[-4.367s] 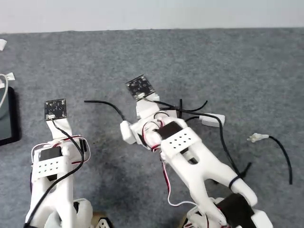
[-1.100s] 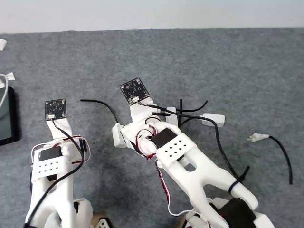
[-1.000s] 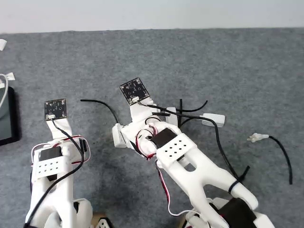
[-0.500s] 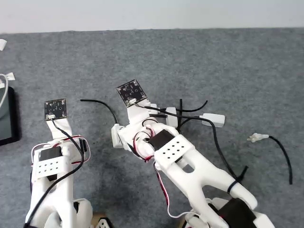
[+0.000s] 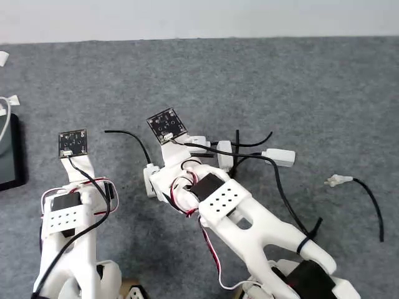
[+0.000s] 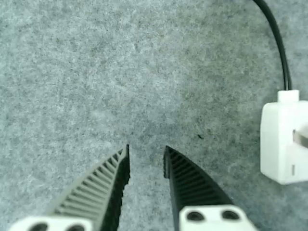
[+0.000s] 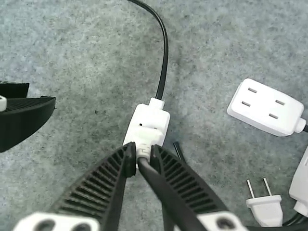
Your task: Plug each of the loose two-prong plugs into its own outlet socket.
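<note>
Right tool [image 7: 141,153] is pinched narrow on the white plug [image 7: 142,150], right where it meets the socket block [image 7: 151,120] at the end of a black cord [image 7: 163,57]. How deep the prongs sit is hidden by the fingers. The smart play, I'd say: push straight along the block's length, no twisting, because that block lies free on the table [image 7: 72,57] and could skid. The left tool [image 6: 146,154], slightly parted and holding nothing, hovers near enough to brace it. Further out lie a double outlet [image 7: 267,108] and another loose plug [image 7: 262,204] (that one's job not yet done). The table is grey and felt-like, and a pale wall [image 5: 199,18] runs behind it.
</note>
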Robot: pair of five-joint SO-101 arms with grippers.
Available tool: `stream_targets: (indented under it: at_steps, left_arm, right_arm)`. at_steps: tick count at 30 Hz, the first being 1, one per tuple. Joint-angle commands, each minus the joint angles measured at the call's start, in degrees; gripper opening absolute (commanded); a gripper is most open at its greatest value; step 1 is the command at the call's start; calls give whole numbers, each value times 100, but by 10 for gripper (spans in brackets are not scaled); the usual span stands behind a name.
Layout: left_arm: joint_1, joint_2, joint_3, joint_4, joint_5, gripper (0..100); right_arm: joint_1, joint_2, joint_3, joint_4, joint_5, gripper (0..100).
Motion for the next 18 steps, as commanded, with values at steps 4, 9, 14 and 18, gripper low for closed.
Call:
stream_targets:
  at_steps: [4, 9, 14, 18]
  left_arm:
    - [-18, -88, -101, -149, -88, 58]
    - [-18, -97, -92, -149, -88, 58]
    - [-18, -114, -84, -149, -88, 58]
    - [-18, -114, -84, -149, -88, 58]
  right_arm:
    - [-4, 743, -712, 321, -53, 8]
    - [-4, 1253, -1046, 418, 79, 8]
    - [-4, 1288, -1231, 470, 220, 8]
    - [4, 1288, -1415, 716, 229, 8]
